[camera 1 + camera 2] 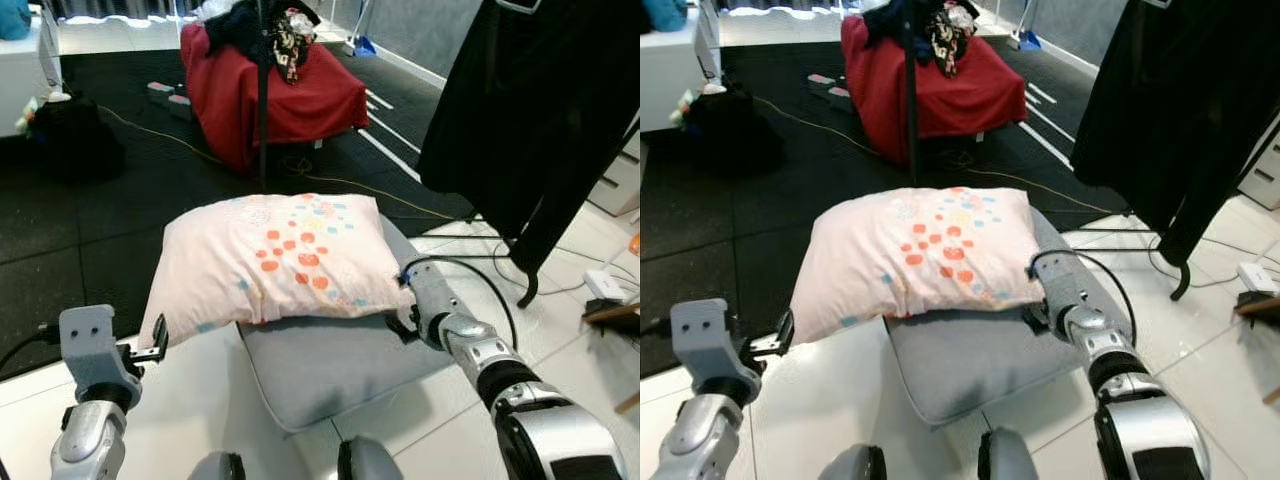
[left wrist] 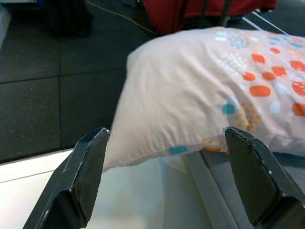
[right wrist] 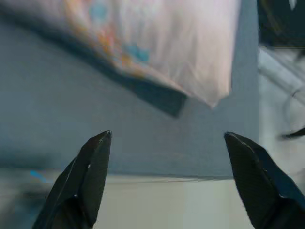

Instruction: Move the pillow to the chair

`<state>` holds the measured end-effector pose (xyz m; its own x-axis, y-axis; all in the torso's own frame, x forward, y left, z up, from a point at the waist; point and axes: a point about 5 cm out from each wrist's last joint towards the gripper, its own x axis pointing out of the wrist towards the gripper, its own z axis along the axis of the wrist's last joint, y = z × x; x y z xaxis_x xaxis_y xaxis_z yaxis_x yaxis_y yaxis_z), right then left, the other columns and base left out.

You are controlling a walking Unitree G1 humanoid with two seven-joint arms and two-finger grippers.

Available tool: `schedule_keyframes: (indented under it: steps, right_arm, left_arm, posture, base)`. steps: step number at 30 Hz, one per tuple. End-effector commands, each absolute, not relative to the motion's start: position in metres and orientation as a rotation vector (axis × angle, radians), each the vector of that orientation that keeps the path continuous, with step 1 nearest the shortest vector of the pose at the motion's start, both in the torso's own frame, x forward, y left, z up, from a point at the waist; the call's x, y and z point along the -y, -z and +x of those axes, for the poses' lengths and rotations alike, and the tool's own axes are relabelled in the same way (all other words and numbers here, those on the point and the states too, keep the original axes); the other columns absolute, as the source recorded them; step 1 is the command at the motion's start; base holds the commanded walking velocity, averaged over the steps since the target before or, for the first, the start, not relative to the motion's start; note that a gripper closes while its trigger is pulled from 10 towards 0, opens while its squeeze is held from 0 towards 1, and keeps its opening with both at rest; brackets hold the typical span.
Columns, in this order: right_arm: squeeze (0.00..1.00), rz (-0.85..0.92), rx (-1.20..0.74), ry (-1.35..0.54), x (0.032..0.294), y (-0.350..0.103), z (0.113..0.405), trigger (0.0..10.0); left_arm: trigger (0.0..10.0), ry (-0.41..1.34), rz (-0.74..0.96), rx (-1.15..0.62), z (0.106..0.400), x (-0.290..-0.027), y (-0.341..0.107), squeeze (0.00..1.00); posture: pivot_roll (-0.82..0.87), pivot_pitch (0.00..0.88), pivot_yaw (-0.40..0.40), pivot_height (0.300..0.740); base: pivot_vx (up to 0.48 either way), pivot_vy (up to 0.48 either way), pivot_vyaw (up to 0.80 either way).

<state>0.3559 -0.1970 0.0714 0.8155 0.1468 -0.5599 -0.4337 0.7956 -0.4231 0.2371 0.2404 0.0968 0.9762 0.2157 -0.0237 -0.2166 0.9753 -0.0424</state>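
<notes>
Task looks close to done, or at the release stage: the pale pink pillow with orange and teal dots (image 1: 280,262) lies flat across the grey padded chair seat (image 1: 340,365), covering its far half and overhanging the seat's left edge above the white tiled floor (image 1: 190,400). The bare near part of the seat shows in front of the pillow. Judged from this, what is left is only to clear both arms away, and perhaps to nudge the pillow rightward so that it sits squarely, since its left corner hangs unsupported. Left claw (image 2: 167,176): fingers spread wide apart, nothing between them, pointing at the overhanging left corner of the pillow; the corner sits just ahead of the fingertips and I cannot tell if the left fingertip (image 2: 97,143) brushes the fabric. In the head views this claw (image 1: 150,342) sits low at the pillow's left corner. Right claw (image 3: 167,176): fingers also well apart and empty, hovering over the grey seat with the pillow's near right corner ahead of it and apart from the tips. From above, the right hand hovers near the right corner of the pillow, near a black cable loop. Background: a red draped seat (image 1: 270,85) on dark floor mats, well apart, and a black hanging garment (image 1: 540,110) at right.
</notes>
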Motion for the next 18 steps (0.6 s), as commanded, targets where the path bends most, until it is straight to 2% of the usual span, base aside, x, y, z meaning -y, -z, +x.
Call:
schedule_keyframes:
  steps: [1,3,10,13,14,15,16,18]
  right_arm:
    - [0.00,-0.742,-0.516,-0.365,0.199,-0.072,0.355,10.0]
    - [0.00,-0.809,-0.511,-0.380,0.200,-0.071,0.355,10.0]
    - [0.00,-0.732,-0.500,-0.397,0.193,-0.070,0.354,10.0]
    - [0.00,-0.804,-0.488,-0.433,0.191,-0.068,0.353,10.0]
    - [0.00,-0.923,-0.462,-0.479,0.189,-0.067,0.352,10.0]
    - [0.00,-0.923,-0.462,-0.479,0.189,-0.067,0.352,10.0]
    - [0.00,-1.009,-0.440,-0.513,0.187,-0.067,0.352,10.0]
    - [0.00,-1.075,-0.422,-0.540,0.185,-0.067,0.352,10.0]
  left_arm:
    - [10.0,-0.213,-0.037,-0.035,0.234,-0.240,-0.097,0.00]
    - [10.0,-0.214,-0.039,-0.036,0.233,-0.240,-0.097,0.00]
    - [10.0,-0.213,-0.032,-0.056,0.228,-0.239,-0.096,0.00]
    - [10.0,-0.214,-0.028,-0.059,0.225,-0.239,-0.097,0.00]
    - [10.0,-0.216,-0.028,-0.061,0.222,-0.241,-0.100,0.00]
    - [10.0,-0.216,-0.028,-0.061,0.222,-0.241,-0.100,0.00]
    - [10.0,-0.218,-0.027,-0.060,0.220,-0.243,-0.102,0.00]
    - [10.0,-0.220,-0.026,-0.059,0.217,-0.244,-0.104,0.00]
  posture:
    - [-0.03,0.143,-0.106,0.600]
    - [-0.03,0.143,-0.106,0.595]
    - [-0.02,0.159,-0.100,0.575]
    - [-0.01,0.166,-0.094,0.565]
    - [0.00,0.187,-0.088,0.555]
    - [0.00,0.187,-0.088,0.555]
    - [0.00,0.197,-0.083,0.550]
    - [0.00,0.202,-0.081,0.545]
  base:
    - [0.000,0.000,0.00]
    - [0.000,0.000,0.00]
    - [0.000,0.000,0.00]
    - [0.000,0.000,0.00]
    - [0.000,0.000,0.00]
    - [0.000,0.000,0.00]
    - [0.000,0.000,0.00]
    - [0.000,0.000,0.00]
